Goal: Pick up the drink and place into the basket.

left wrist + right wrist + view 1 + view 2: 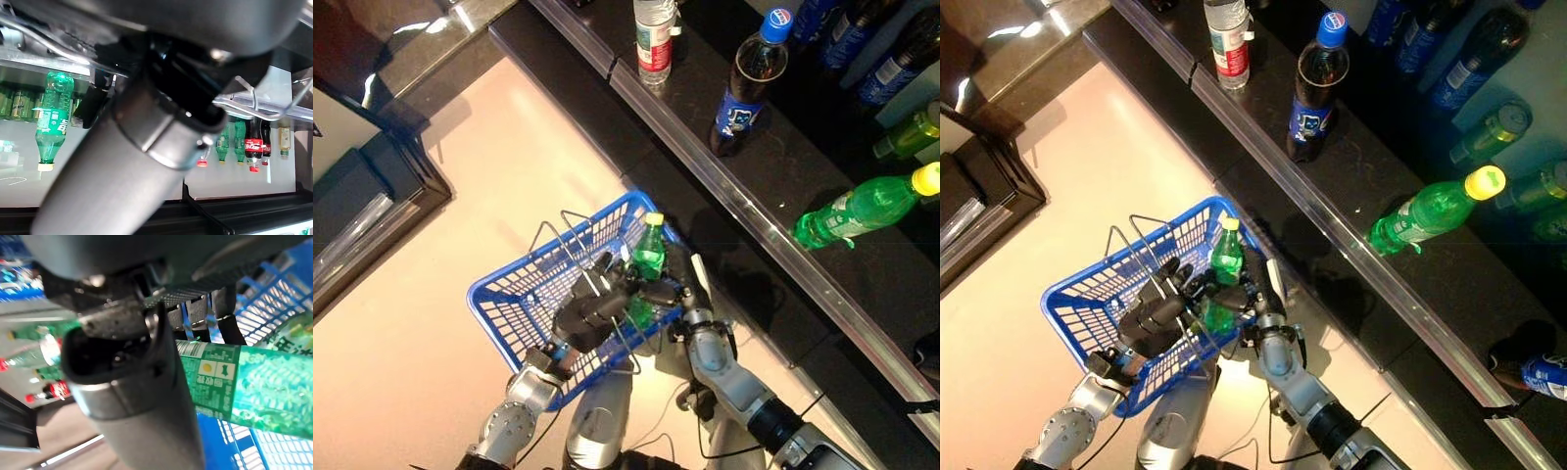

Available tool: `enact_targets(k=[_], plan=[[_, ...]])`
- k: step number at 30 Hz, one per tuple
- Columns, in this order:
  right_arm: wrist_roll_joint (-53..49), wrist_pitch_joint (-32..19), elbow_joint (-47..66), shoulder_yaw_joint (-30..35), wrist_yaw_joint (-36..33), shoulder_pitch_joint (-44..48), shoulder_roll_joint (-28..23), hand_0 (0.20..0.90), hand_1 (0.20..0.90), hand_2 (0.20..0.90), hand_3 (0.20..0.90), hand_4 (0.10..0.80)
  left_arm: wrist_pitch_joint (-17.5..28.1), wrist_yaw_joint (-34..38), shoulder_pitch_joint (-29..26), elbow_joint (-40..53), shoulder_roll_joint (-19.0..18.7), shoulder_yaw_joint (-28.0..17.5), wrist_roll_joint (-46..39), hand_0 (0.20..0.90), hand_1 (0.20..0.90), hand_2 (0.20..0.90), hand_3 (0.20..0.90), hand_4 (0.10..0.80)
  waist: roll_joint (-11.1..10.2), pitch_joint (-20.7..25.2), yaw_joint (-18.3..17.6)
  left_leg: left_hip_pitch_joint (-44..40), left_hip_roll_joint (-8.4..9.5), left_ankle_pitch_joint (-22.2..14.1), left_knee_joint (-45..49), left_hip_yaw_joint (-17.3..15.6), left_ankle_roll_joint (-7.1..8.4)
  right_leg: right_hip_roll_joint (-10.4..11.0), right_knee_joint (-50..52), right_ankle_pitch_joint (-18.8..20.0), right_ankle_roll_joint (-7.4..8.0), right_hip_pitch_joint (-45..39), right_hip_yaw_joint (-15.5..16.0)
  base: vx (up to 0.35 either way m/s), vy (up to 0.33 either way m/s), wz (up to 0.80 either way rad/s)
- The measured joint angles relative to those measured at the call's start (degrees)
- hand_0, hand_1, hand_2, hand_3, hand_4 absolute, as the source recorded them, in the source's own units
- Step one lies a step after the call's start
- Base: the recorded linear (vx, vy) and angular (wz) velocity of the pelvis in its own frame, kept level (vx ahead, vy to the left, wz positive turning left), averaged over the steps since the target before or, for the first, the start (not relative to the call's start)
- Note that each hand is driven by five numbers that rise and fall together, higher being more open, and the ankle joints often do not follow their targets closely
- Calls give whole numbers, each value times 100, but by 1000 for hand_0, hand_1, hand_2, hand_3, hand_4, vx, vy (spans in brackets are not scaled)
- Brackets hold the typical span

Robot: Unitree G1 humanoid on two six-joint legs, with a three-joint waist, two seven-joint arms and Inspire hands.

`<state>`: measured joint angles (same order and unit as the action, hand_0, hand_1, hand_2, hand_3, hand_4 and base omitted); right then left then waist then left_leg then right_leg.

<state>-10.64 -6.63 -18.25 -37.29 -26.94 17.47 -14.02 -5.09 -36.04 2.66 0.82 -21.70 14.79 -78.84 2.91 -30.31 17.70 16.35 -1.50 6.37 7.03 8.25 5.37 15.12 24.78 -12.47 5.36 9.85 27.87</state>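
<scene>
My right hand (658, 292) is shut on a green bottle (648, 257) with a yellow cap and holds it over the near right corner of the blue basket (514, 302). In the right wrist view my fingers (198, 313) curl round the green bottle (244, 382) above the basket's blue mesh (276, 298). My left hand (587, 313) is shut on the thin wire handles (570, 240) and holds the blue basket up off the pale floor. The bottle stands nearly upright, its lower half below the basket's rim.
A dark shelf (773, 176) with a metal front rail runs across at the right. On it stand a clear bottle with a red label (654, 39), a dark cola bottle (749, 83) and a green bottle. A dark cabinet (367, 186) stands at the left.
</scene>
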Motion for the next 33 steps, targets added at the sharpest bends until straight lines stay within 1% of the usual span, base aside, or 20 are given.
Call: enact_targets(k=[4,7,11,15,16,19,22,24,27,28,32,33], plan=[[-263,83,-199,-77,305,140,5,300,300,300,200,100,-123,-65,-1,0,-41,1,0,300,300,300,200,100,1,0,117,-26,3,5,0,40,5,0,-5,-1,-1,-65,46,27,-28,5],[-786,182,-455,-93,505,353,49,300,300,300,200,100,-264,-69,-11,41,-171,2,12,300,300,300,200,100,2,0,171,-20,9,19,-1,83,12,3,-5,-5,-4,-84,95,21,-35,8],[-1552,194,-820,-88,687,463,108,300,300,300,200,100,-480,-70,-68,51,-312,4,79,300,300,300,200,100,2,0,268,-22,22,23,-2,159,18,3,-10,-19,-4,-139,182,28,-26,10],[-2026,255,-1085,-63,724,491,255,300,300,300,200,100,-675,-70,-76,108,-436,5,92,300,300,300,200,100,1,0,312,-23,33,25,-1,195,19,3,-23,-22,2,-176,225,32,-27,6],[-2300,278,-1169,-60,735,494,300,300,300,300,200,100,-754,-70,-77,190,-470,17,101,300,300,300,200,100,1,0,336,-23,36,30,-1,230,26,-1,-35,-23,3,-202,261,32,-34,13],[-3126,300,-1488,105,856,520,466,300,300,300,200,100,-879,-70,-118,408,-488,37,105,300,300,300,200,100,-1,1,426,-37,38,35,-2,317,33,-16,-98,-37,1,-276,345,31,-25,13],[-3524,411,-1763,182,892,673,571,300,300,300,200,100,-971,-82,-150,600,-621,80,106,300,300,300,200,100,-1,1,461,-38,38,41,-1,331,42,-19,-92,-40,-1,-287,358,25,-32,3],[-3967,458,-1866,230,972,714,587,300,300,300,200,100,-1012,-88,-290,616,-724,167,107,300,300,300,200,100,-2,1,503,-69,41,46,-1,354,46,-26,-98,-39,0,-342,392,38,-39,6],[-4750,559,-2338,509,1123,889,768,300,300,300,200,100,-1218,-90,-422,626,-811,204,111,300,300,300,200,100,-3,2,542,-136,46,46,-9,398,47,-26,-112,-67,-5,-447,454,27,-19,9],[-4940,606,-2455,588,1208,973,785,300,300,300,200,100,-1295,-89,-474,625,-826,207,167,300,300,300,200,100,-4,2,559,-133,45,51,-11,423,55,-29,-105,-89,-29,-455,475,18,-6,10],[-5231,699,-2756,700,1352,1230,828,300,300,300,200,100,-1416,-89,-539,628,-904,201,304,300,300,300,200,100,-10,6,595,-132,46,60,-16,463,68,-34,-92,-101,-36,-470,506,38,-20,5],[-5267,797,-2923,712,1395,1375,861,300,300,300,200,100,-1473,-89,-573,627,-933,204,322,300,300,300,200,100,-12,7,594,-132,46,63,-15,472,72,-36,-95,-102,-36,-475,513,41,-12,2]])
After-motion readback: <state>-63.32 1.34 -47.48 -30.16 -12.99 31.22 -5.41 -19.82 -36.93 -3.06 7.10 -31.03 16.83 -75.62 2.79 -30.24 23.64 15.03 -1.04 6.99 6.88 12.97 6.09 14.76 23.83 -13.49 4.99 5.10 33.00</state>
